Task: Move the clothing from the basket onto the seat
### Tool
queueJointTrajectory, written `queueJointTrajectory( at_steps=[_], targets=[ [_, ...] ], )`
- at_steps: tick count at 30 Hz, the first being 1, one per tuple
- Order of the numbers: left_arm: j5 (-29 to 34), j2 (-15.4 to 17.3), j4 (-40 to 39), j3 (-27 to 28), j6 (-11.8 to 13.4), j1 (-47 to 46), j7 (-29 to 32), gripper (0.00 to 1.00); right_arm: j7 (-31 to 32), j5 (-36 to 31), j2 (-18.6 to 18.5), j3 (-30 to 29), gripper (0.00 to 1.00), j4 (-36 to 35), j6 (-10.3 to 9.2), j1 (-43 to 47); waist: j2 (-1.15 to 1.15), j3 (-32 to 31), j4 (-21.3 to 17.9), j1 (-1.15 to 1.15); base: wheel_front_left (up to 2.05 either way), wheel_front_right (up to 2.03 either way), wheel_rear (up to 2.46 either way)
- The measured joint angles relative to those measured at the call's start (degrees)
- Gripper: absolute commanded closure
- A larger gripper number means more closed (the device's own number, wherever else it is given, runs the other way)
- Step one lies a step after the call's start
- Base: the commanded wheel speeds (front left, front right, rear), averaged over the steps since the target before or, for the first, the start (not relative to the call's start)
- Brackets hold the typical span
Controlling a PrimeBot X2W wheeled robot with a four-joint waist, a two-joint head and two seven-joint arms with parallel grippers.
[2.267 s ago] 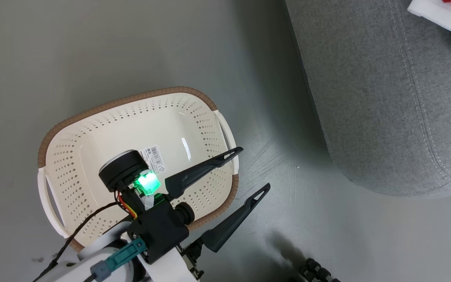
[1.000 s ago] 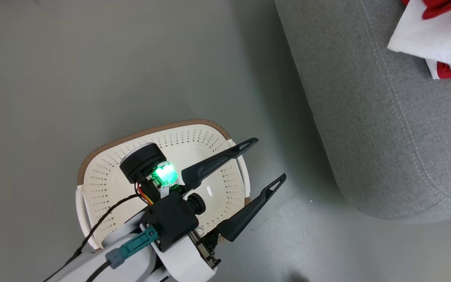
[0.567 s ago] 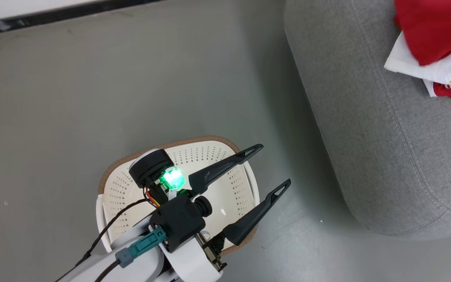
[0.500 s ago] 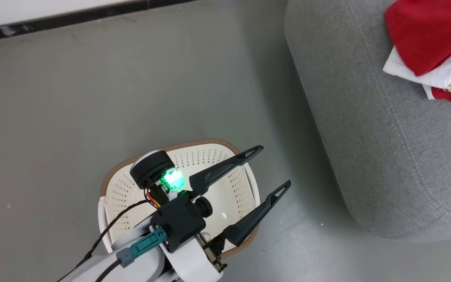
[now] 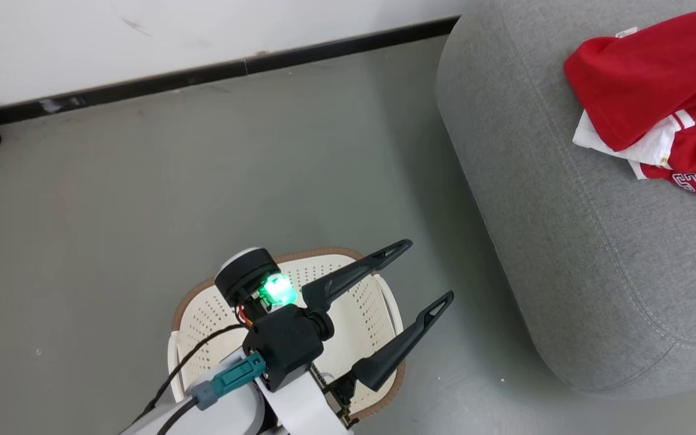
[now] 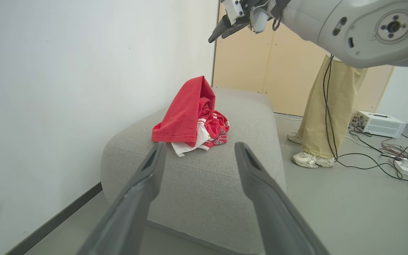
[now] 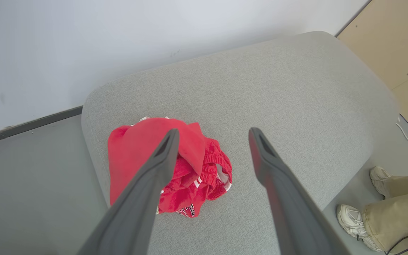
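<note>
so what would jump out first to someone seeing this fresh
The heap of red clothing on the grey seat, upper right in the head view, catches the eye first. Next comes the green light glowing on the arm over the cream basket at bottom centre, with the left tool open.

**Bright, even light, soft shadows**

My head view is sharp and evenly lit. The seat (image 5: 565,241) throws a soft, dim shadow onto the floor (image 5: 142,193) along its left side and under its near corner. Left of the seat, a green lamp (image 5: 278,289) glows on my left wrist. In both wrist views my fingers (image 6: 133,198) are blurred close up, while the seat beyond them is crisp.
</note>
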Motion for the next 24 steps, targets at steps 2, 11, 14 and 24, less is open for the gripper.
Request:
queueJointTrajectory(
  at_steps=[2,11,14,24],
  targets=[
    [-0.45,-0.10,0.35,0.05,0.00,0.80,-0.01,0.00,-0.01,0.48,-0.60,0.47,0.00,0.30,0.00,0.74,0.00,-0.85,0.06,0.00,0.00,0.00,0.00],
    [-1.57,-0.30,1.96,0.99,0.10,3.42,-0.01,0.00,-3.99,2.19,0.93,4.07,0.00,-2.31,-0.01,5.96,0.00,-4.15,0.85,0.00,0.00,0.00,0.00],
    [-2.31,-0.85,1.98,1.64,0.42,4.05,-0.07,0.00,-6.58,2.61,0.49,4.74,0.00,-2.68,-0.01,7.94,0.00,-4.86,1.41,0.00,0.00,0.00,0.00],
    [-2.76,-0.85,2.75,4.08,2.72,5.86,-0.09,0.00,-15.77,3.12,0.97,5.87,0.00,-6.50,-0.01,12.28,0.00,-5.88,3.70,0.00,0.00,0.00,0.00]
  ],
)
